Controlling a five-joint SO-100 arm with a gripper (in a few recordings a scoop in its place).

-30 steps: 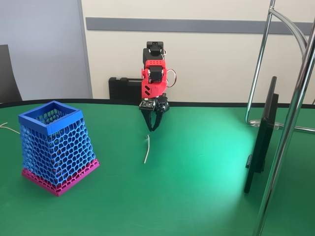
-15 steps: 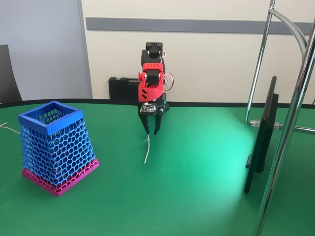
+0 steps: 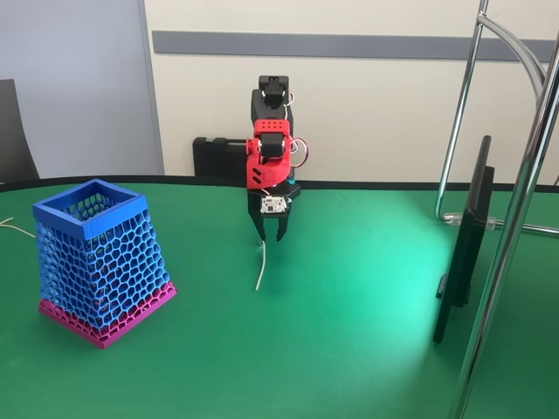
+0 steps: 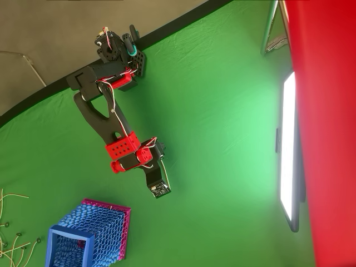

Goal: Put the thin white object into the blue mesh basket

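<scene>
In the fixed view the red-and-black arm's two-finger gripper (image 3: 270, 234) pointed straight down over the green felt-covered table (image 3: 349, 332), its dark fingers spread apart and holding nothing, their tips just above the upper end of the thin white object (image 3: 259, 266). That slim, slightly curved white stick lay flat on the cloth, reaching from below the fingertips toward the camera. The tall blue honeycomb-mesh basket (image 3: 94, 260) with a solid blue rim and magenta base stood upright, well apart on the left.
</scene>
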